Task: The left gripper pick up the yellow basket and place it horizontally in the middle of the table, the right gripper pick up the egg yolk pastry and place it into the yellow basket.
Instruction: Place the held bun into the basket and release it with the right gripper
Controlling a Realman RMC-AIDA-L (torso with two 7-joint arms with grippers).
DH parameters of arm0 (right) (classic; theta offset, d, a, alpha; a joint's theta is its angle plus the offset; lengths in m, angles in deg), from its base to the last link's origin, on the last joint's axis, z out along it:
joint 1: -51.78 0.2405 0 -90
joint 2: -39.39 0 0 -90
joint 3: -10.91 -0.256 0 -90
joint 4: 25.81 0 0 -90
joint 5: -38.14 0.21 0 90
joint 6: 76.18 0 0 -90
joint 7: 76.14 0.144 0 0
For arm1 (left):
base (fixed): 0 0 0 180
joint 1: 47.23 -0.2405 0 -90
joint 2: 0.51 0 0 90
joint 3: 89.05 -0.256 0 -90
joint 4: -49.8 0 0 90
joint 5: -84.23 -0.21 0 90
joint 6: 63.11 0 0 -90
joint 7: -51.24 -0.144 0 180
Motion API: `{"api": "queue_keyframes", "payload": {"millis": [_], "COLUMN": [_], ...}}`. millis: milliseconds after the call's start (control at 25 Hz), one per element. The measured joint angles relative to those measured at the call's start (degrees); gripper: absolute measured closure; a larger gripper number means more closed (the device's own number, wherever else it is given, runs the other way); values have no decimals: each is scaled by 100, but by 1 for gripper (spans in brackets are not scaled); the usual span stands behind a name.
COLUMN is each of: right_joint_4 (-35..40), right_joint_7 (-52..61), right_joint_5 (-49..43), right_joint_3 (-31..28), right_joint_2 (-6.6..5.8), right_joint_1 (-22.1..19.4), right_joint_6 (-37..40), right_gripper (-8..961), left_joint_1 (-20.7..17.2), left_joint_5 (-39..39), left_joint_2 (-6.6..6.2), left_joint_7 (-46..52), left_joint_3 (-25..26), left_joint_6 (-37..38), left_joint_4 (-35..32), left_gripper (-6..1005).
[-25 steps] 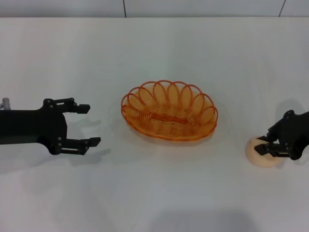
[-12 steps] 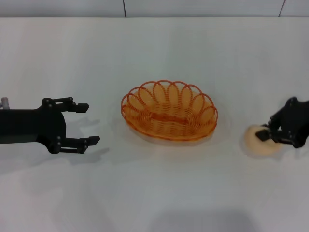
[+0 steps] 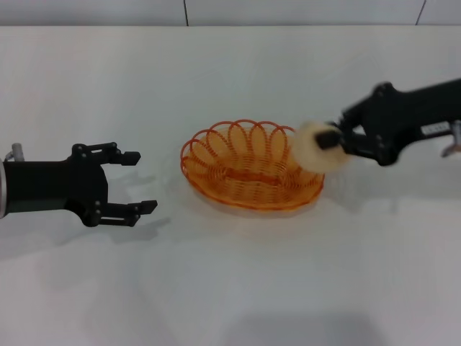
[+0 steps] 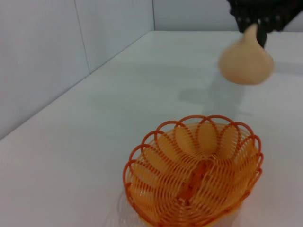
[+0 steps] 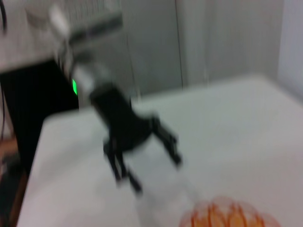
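Right pincer (image 3: 338,142) clamps smooth domed egg yolk pastry (image 3: 315,146) above woven yellow basket (image 3: 252,165); left pincer (image 3: 137,182) spread wide, empty.

Orange-yellow woven wire basket (image 3: 252,166) with looped rim on a plain white table (image 3: 230,288); pale cream pastry (image 3: 317,146); both grippers black, left (image 3: 137,182) and right (image 3: 335,140).

A lab: bare white table (image 3: 230,288), plain grey wall panels (image 4: 71,56).

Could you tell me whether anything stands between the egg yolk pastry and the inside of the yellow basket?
Nothing visible does. The right gripper holds the egg yolk pastry above the yellow basket, by its rim; the basket is empty.
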Motion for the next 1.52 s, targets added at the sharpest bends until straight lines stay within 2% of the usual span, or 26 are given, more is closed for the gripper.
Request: {"api": "queue_keyframes", "payload": {"millis": [240,360,640,1200,1320,1520], "right_joint_4": [-862,-1188,-1356,-1364,-1331,-1331], "right_joint_7": [-714,-950,-1040,-1010,-1019,-1040], "right_joint_5": [1245,1470,1520,1562,1562,1530], "right_joint_3": [445,832,1593,1876,1856,1802], "right_joint_2": [22,28,32,37,18,-44], "right_joint_1": [-32,-36,-32,0,-29,-51], "right_joint_6": [-980,-1592,-2447,-2571,-2550,-2332], "right_gripper": [913,913,895,753,553,325], "left_joint_1": [7,11,43,48,47,47], "left_joint_5": [-8,-10,-14,-16,-16,-16], "left_joint_2": [19,21,20,20,20,-2], "left_joint_7": [0,0,4,28,37,69], "left_joint_3": [-8,-13,-16,-16,-14,-4], "left_joint_6": [-7,-7,20,-5,-6,-6], "left_joint_4": [-2,-4,-32,-32,-31,-31], "left_gripper": [161,161,161,161,161,161]}}
